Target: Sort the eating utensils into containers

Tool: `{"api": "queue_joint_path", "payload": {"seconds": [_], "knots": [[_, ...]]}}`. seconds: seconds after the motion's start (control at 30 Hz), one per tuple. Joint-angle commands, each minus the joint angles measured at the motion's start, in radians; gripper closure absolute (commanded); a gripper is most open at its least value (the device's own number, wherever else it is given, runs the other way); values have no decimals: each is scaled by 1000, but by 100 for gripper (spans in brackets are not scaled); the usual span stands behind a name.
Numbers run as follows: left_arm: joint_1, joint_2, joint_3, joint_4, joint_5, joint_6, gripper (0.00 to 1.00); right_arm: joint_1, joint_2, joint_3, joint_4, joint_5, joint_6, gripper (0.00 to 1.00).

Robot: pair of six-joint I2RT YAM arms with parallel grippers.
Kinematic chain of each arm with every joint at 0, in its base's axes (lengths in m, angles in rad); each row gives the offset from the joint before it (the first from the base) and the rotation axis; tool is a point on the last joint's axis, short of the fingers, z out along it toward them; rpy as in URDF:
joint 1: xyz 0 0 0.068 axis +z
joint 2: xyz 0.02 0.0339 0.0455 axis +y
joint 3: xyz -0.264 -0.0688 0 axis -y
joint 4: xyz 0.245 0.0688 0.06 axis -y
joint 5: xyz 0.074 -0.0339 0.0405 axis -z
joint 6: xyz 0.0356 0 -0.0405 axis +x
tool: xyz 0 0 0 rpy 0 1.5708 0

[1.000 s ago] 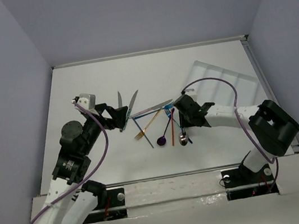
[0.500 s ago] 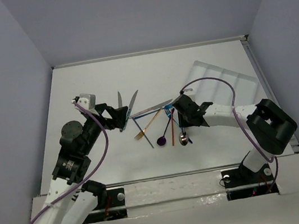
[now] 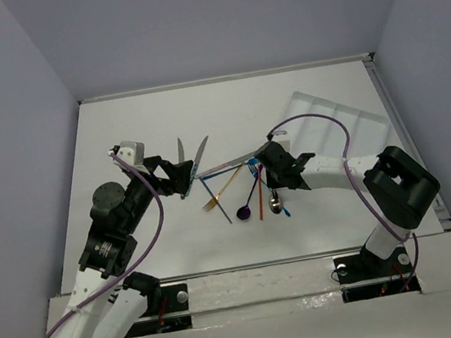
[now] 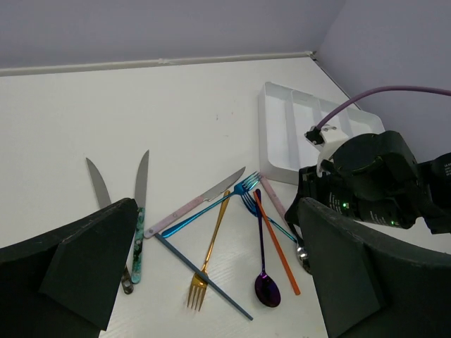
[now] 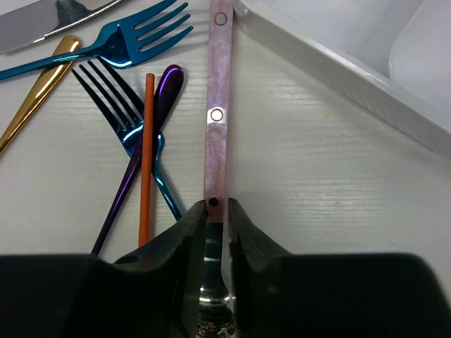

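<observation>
Only the right wrist view shows jaws pinching the pink-handled spoon (image 5: pixel 218 141).

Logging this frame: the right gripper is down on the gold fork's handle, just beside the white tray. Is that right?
Not the gold fork. The right wrist view shows the right gripper down on the pink-handled spoon, its jaws closed against the handle's lower end, just beside the white tray. The gold fork lies apart, untouched.
</observation>
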Motion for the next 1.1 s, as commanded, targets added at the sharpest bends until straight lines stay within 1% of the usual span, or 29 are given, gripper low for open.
{"api": "queue_joint_path", "payload": {"seconds": [0.0, 0.03, 0.1, 0.27, 0.53, 0.8, 0.87, 0.93, 1.0, 1.03, 1.07], "knots": [[2, 3, 27, 39, 15, 7, 1, 4, -27, 9, -56, 45, 2, 68], [2, 1, 27, 39, 13, 5, 1, 4, -50, 9, -57, 47, -1, 65], [2, 3, 27, 40, 13, 7, 1, 4, -72, 15, -59, 48, -7, 63], [2, 0, 28, 42, 15, 5, 1, 4, -94, 40, -57, 35, -21, 63], [2, 0, 25, 40, 15, 7, 1, 4, 9, 46, -28, 24, -19, 62], [2, 1, 27, 44, 18, 7, 1, 4, 71, 47, -14, 30, -16, 63], [2, 1, 25, 42, 18, 7, 1, 4, 69, 46, -24, 42, -13, 63], [2, 4, 25, 44, 19, 7, 1, 4, 52, 44, -24, 48, -13, 68], [2, 4, 27, 45, 21, 7, 1, 4, 38, 47, -31, 61, -18, 69], [2, 3, 25, 45, 21, 5, 1, 4, 38, 51, -33, 61, -22, 72], [2, 4, 27, 45, 21, 7, 1, 4, 38, 54, -33, 62, -25, 73]]}}
